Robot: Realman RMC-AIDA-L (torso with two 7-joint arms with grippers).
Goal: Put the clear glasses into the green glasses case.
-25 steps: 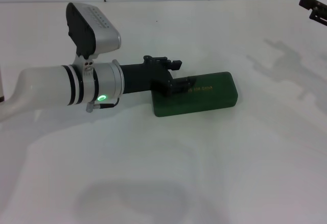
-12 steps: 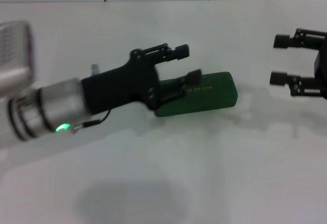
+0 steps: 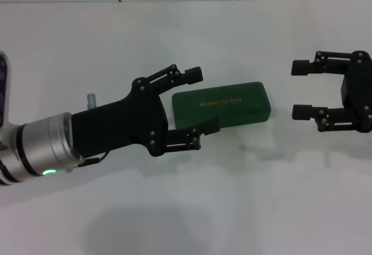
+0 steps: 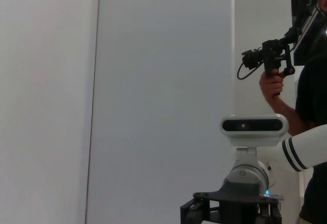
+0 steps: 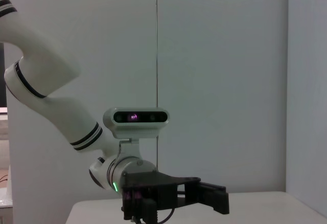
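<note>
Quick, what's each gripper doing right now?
Left gripper: open, empty, beside the closed green glasses case.
Right gripper: open, empty, off the case's other end.

The only writing is a short line of small gold lettering across the lid of the shut green case [image 3: 224,107], and only its middle word, 'FOR', can be read clearly.

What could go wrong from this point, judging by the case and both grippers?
1. The green case lies shut and no clear glasses show in any view, so it may have been closed without them.
2. The left gripper hangs open right at the case's end; a careless move might knock it.
3. The right gripper, open and facing the case, might crowd the left one.
</note>
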